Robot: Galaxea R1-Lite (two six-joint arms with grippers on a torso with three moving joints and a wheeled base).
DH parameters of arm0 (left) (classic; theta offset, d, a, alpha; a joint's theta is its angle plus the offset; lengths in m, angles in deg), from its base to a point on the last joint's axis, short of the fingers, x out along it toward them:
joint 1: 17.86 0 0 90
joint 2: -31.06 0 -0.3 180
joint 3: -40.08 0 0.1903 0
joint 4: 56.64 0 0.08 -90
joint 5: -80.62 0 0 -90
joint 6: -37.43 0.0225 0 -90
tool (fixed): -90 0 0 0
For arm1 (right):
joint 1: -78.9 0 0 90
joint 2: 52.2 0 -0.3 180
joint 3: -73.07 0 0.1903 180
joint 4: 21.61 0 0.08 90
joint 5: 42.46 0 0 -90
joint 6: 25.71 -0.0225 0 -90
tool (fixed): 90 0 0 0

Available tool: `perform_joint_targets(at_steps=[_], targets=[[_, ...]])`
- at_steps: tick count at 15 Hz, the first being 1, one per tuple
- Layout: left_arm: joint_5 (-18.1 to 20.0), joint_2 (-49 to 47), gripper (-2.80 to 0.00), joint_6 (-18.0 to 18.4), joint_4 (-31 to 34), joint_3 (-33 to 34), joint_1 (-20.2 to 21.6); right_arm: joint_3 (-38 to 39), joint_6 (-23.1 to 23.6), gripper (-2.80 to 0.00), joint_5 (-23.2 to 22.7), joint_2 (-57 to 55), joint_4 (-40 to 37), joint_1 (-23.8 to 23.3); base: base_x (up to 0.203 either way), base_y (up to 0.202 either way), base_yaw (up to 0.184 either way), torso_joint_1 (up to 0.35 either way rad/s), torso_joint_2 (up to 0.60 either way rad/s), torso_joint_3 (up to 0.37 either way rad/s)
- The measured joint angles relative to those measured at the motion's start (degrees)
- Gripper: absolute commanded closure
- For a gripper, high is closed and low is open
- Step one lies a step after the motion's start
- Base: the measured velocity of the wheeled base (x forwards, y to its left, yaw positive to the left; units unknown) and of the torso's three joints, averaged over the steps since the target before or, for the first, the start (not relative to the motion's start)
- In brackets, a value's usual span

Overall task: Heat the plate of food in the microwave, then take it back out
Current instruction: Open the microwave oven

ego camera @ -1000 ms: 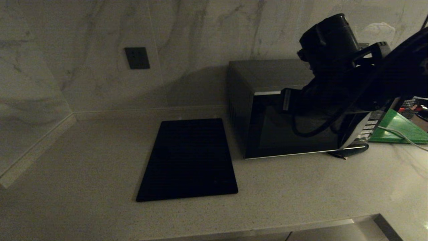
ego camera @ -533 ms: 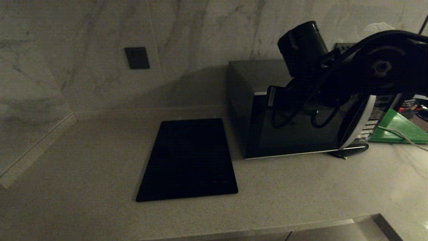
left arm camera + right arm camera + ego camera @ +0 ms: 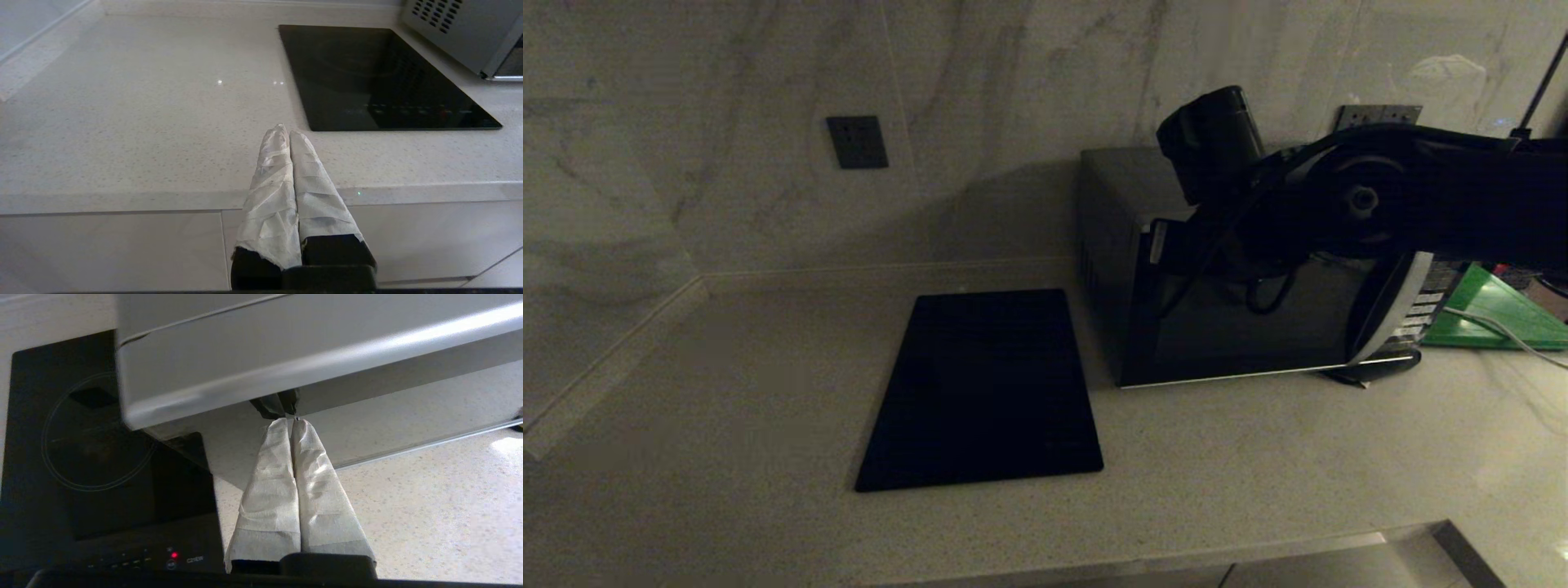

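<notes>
Two grippers for you to log. Right gripper (image 3: 291, 421): its tape-wrapped fingers (image 3: 269, 490) are pressed together with nothing between them, tips at the glossy front of the microwave (image 3: 1241, 327), just under the silver trim along the door's upper edge; whether they touch the glass you cannot tell. In the head view the right arm reaches across the microwave's front from the right. Left gripper (image 3: 286, 131): fingers likewise closed flat against each other and empty, hanging off the front edge of the surface (image 3: 143, 122), apart from everything on it. Microwave: door closed, standing at the back right of the surface against the marble wall. Black slab (image 3: 984, 388): flat on the surface, just left of the microwave. Green board (image 3: 1494, 314): right of the microwave, partly behind the arm. Plate of food: not visible in any view.
</notes>
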Motion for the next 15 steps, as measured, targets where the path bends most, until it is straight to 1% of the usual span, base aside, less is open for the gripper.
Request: perform_joint_targets(at_steps=[4,6,11,13,15], targets=[[0.00,0.00,0.00,-0.02,0.02,0.00,0.04,-0.39,0.41,0.00,0.13,-1.41,2.94,-0.02,0.000,0.000,0.000,0.000,0.00,0.000],[0.02,0.00,0.00,-0.02,0.02,0.00,-0.02,-0.70,0.44,0.00,1.30,-2.04,3.39,-0.02,0.000,0.000,0.000,0.000,0.00,0.000],[0.02,0.00,0.00,-0.02,0.02,0.00,0.00,-0.43,0.28,0.00,1.47,-1.89,3.17,-0.05,0.000,0.000,0.000,0.000,0.00,0.000],[0.02,0.00,0.00,0.00,0.02,0.00,0.00,1.01,0.28,0.00,1.47,0.06,2.98,0.32,0.000,0.000,0.000,0.000,0.00,0.000],[0.02,0.00,0.00,-0.02,0.02,0.00,0.00,5.08,0.36,0.00,1.51,4.21,2.35,1.26,0.000,0.000,0.000,0.000,0.00,0.000]])
